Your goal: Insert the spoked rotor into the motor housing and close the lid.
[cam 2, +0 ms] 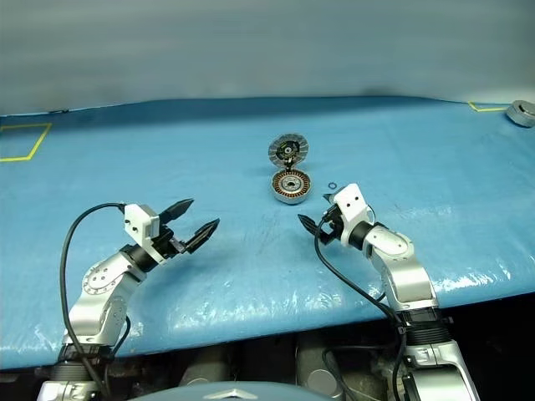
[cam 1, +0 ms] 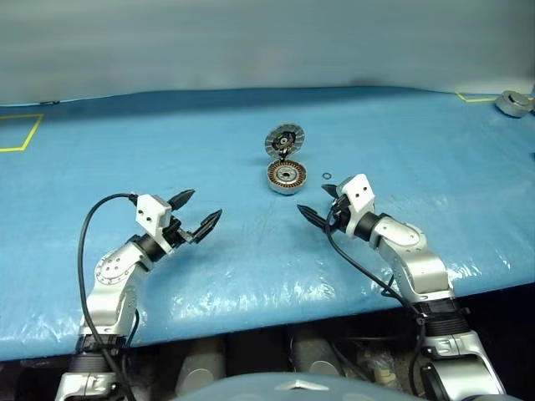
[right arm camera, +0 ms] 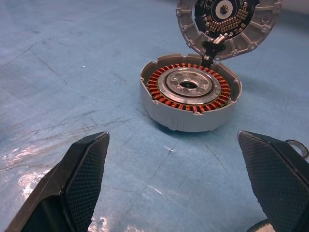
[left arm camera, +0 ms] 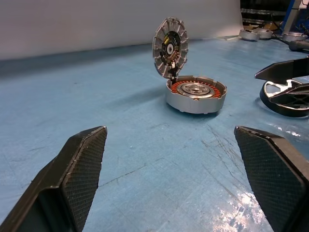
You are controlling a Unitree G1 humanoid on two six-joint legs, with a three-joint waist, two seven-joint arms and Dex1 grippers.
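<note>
The motor housing (cam 1: pixel 287 176) sits on the blue table, its copper windings (right arm camera: pixel 159 92) ringing a silver centre. Its lid (cam 1: pixel 285 139) stands upright on the hinge at the far side, inner face showing. The spoked rotor (left arm camera: pixel 286 98), black-rimmed with silver spokes, lies on the table right of the housing, partly hidden by my right gripper's fingers (left arm camera: pixel 282 70). My right gripper (cam 1: pixel 312 199) is open and empty, just right of and nearer than the housing. My left gripper (cam 1: pixel 206 205) is open too, empty, farther off to the left and pointing toward the housing.
A tiny washer ring (cam 1: pixel 326 176) lies just right of the housing. A grey round part (cam 1: pixel 514 103) rests by yellow tape at the far right corner. A yellow tape outline (cam 1: pixel 21 134) marks the far left. The table's front edge (cam 1: pixel 251 330) runs below both arms.
</note>
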